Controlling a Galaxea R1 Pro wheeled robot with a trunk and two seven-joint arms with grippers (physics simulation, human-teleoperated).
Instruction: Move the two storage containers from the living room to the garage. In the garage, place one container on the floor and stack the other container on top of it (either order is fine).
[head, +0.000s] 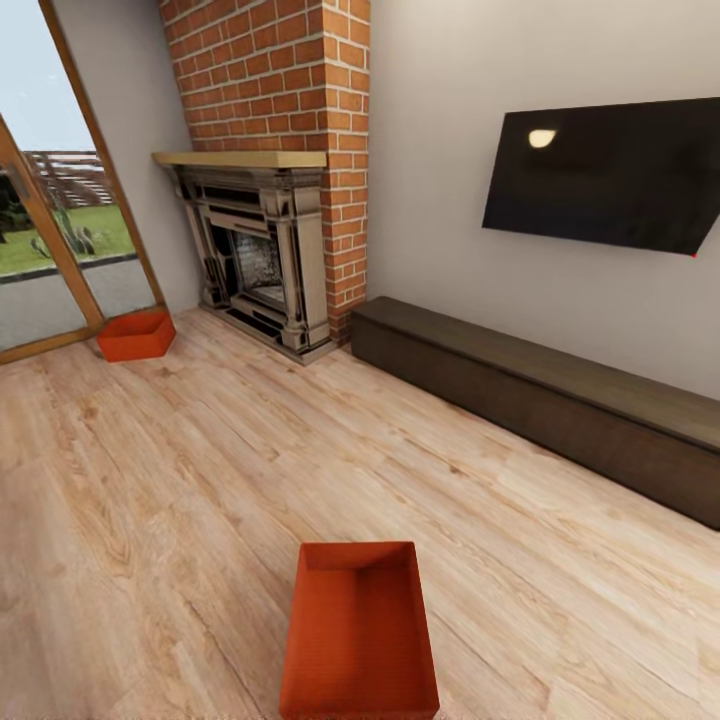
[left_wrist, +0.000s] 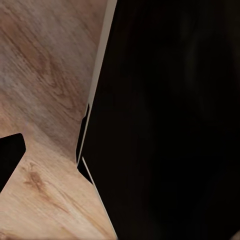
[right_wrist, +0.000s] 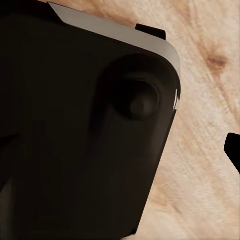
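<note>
Nearby, empty storage container (head: 360, 630) lengthwise away from the camera, open-top up.

Pale grained wood planks on the floor (head: 180, 480), rough red brick up the fireplace (head: 280, 70), a glossy black TV (head: 610, 175), matt red-orange bins (head: 360, 630).

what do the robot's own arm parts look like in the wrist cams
In the left wrist view, a flat black body with a thin pale grey edge. In the right wrist view, a rounded black housing with a grey rim and a round recessed boss. No cables or markings are visible.
</note>
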